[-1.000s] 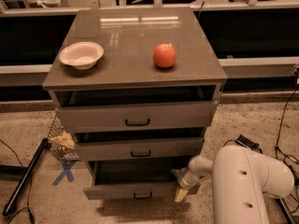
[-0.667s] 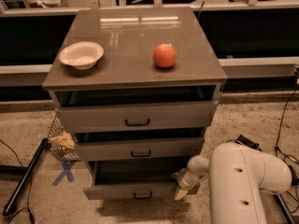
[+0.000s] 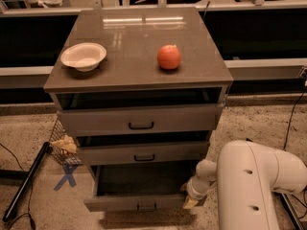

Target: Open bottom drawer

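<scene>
The grey-taupe bottom drawer (image 3: 120, 203), at six o'clock, stood pulled well out; the task looked nearly done. The white gripper (image 3: 191, 201) sat at five o'clock by its front corner, its grasp unreadable.

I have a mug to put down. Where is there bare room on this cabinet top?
Bare cabinet top lies between the bowl and the orange-red fruit, and along the back edge behind both. Crowded: the right front corner of the bottom drawer, where the gripper sits.

Robot lab (floor cable (image 3: 290, 121), blue tape cross (image 3: 67, 176)).
</scene>
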You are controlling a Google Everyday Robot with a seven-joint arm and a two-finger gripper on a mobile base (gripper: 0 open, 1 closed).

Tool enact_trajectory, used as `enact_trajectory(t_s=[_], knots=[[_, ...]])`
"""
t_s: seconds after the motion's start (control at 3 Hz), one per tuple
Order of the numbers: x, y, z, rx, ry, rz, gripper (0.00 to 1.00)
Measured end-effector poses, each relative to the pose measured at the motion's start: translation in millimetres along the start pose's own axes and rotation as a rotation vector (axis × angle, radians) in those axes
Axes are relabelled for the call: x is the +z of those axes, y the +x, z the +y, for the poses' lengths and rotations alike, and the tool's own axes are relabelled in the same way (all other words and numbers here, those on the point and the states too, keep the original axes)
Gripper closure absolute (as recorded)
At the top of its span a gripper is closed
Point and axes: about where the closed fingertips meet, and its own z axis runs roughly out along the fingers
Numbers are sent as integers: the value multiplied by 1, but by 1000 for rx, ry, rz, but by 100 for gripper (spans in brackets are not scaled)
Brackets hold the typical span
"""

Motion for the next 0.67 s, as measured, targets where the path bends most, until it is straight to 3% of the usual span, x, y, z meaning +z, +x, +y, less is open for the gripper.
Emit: enact_trajectory(t_s=[0.33,0.67], knots=[[-8,2,24,22,-68,-22,49],[-16,-7,43,9,-130,-129,39]])
